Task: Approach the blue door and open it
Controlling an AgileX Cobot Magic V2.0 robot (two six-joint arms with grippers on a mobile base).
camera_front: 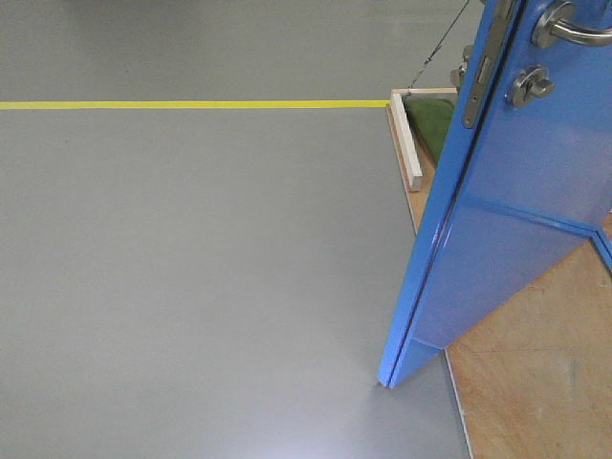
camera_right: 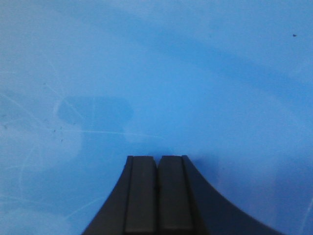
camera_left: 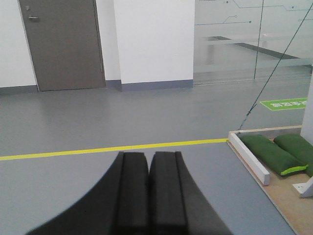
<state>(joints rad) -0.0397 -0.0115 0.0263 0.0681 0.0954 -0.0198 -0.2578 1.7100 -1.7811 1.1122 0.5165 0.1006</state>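
Smooth grey floor [camera_front: 191, 287], filling the left and centre of the front view. Narrow yellow tape line [camera_front: 191, 104], running straight across the floor to the corner of a low white wooden batten [camera_front: 404, 139]. Dark green sandbag [camera_front: 432, 120], lying just inside that batten on a bare plywood base [camera_front: 545, 373]. Large glossy blue door [camera_front: 516, 191], at the right of the front view, seen almost edge-on, its lower corner out over the grey floor past the plywood edge; it carries a silver lever handle [camera_front: 574, 29] with a round silver thumb-turn lock [camera_front: 531, 86] below. Left gripper [camera_left: 148, 155]: black fingers pressed together, holding nothing, pointing across the floor toward a far grey door [camera_left: 63, 44]. Right gripper [camera_right: 157, 159]: black fingers closed on nothing, directly facing the door's blue face; contact cannot be told.
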